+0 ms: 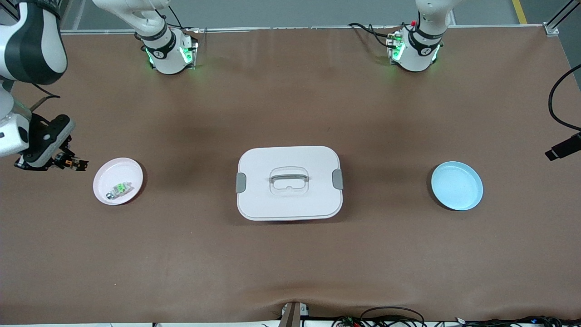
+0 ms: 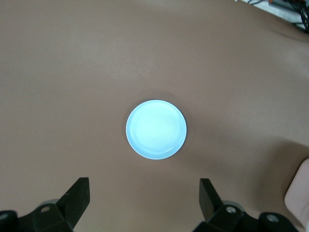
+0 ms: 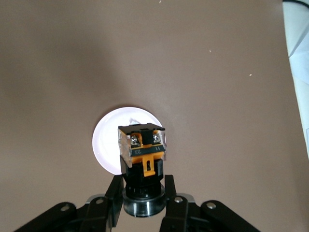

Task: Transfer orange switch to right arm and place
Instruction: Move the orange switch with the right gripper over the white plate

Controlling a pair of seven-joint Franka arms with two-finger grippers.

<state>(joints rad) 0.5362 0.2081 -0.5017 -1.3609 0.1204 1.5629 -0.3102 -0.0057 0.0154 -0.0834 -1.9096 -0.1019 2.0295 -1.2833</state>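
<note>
Right wrist view: the orange switch (image 3: 141, 157) is seen as a small black block with an orange piece down its face, two screw heads under a clear cover at one end and a round black base at the other. It is clamped at that base between the fingers (image 3: 115, 193) of the right gripper (image 3: 141, 193), in the air, with the pink plate (image 3: 108, 145) showing past it on the table. In the front view the right gripper (image 1: 72, 162) is held above the brown table (image 1: 290, 272) just beside the pink plate (image 1: 118, 180), at the right arm's end, and a pale grey part with a green top (image 1: 119, 188) lies on that plate. The right arm (image 1: 27, 91) is bent down over that end of the table. A white lidded box (image 1: 289, 182) sits at mid-table. The left gripper (image 2: 145, 203) is held high over the blue plate (image 2: 156, 129), its fingers spread wide with nothing between them.
</note>
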